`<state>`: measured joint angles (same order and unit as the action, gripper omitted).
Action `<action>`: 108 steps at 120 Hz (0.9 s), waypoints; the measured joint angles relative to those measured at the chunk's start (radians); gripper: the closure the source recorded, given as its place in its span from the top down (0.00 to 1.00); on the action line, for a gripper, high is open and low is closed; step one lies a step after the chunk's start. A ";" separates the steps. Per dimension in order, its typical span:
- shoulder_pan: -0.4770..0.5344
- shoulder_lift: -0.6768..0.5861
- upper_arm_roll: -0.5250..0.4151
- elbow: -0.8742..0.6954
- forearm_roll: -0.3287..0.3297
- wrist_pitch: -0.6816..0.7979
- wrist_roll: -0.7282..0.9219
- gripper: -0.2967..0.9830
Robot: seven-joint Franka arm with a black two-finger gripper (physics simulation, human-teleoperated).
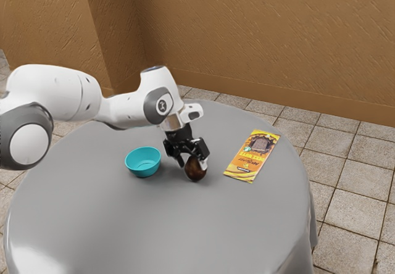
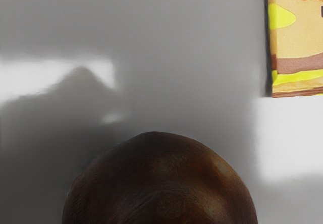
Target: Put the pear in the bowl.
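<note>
The pear was dark brown and rounded, mottled with paler patches — right at my claw, though whether gripped I couldn't tell.

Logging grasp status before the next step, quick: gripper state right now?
Gripper: down at the dark brown pear; whether open or closed on it can't be told.

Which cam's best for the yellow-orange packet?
Exterior view: the packet lies there whole on the table, its printed front in sight. The wrist view has one corner of it, cut off by the picture's edge: part of the print and a bottom corner, good for close detail but not its full outline.
</note>
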<state>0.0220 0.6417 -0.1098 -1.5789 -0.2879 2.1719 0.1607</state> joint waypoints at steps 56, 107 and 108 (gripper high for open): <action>-0.006 0.022 0.000 0.003 -0.022 0.021 -0.047 0.66; -0.007 0.032 -0.001 0.004 -0.021 0.022 -0.068 0.60; -0.007 0.032 -0.001 0.004 -0.021 0.022 -0.068 0.59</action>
<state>0.0154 0.6736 -0.1104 -1.5748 -0.3091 2.1943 0.0924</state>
